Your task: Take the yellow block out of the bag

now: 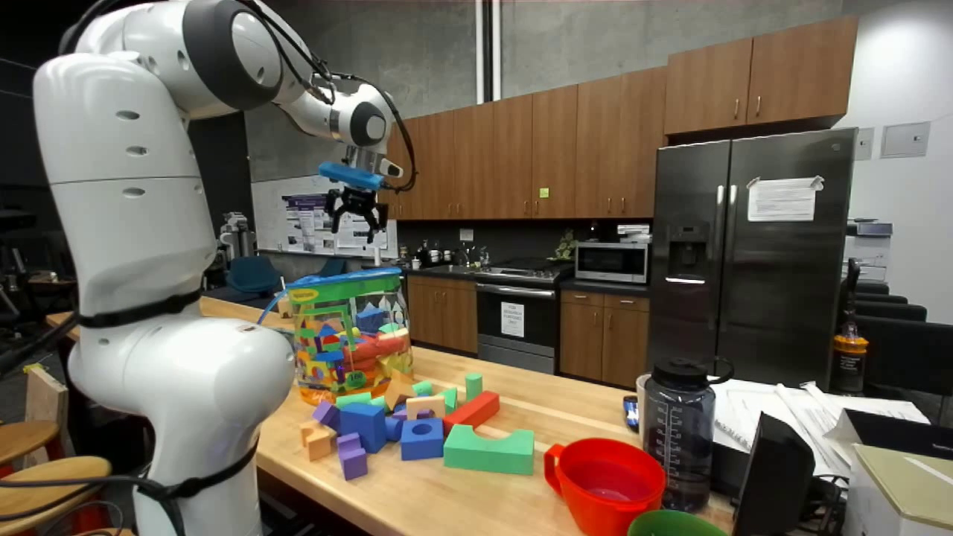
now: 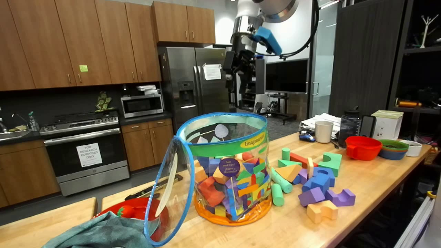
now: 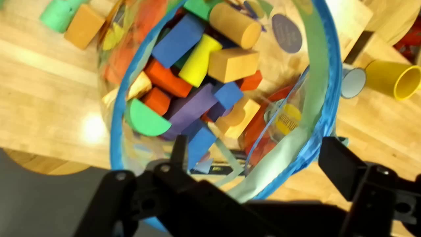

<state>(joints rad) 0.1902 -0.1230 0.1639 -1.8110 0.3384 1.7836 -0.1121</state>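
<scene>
The bag [image 3: 333, 65] is a clear drum with a blue rim and green top band, full of multicoloured blocks. It stands on the table in both exterior views [image 1: 327, 290] [image 2: 213, 148], with its top open. In the wrist view the yellow block [image 3: 201, 61] lies among the blocks inside, between a blue block and an orange block. I cannot pick it out surely in the exterior views. My gripper [image 3: 255, 144] is open and empty, pointing down above the bag in both exterior views [image 1: 356, 227] [image 2: 236, 88], apart from the blocks.
The bag's clear blue-edged lid [image 2: 170, 193] hangs down at its side. A red bowl [image 2: 164, 224] and a grey-green cloth [image 2: 103, 234] lie near it. Loose blocks [image 1: 488, 450] lie beside the bag. A red mug [image 1: 607, 484] and dark bottle [image 1: 677, 439] stand farther along.
</scene>
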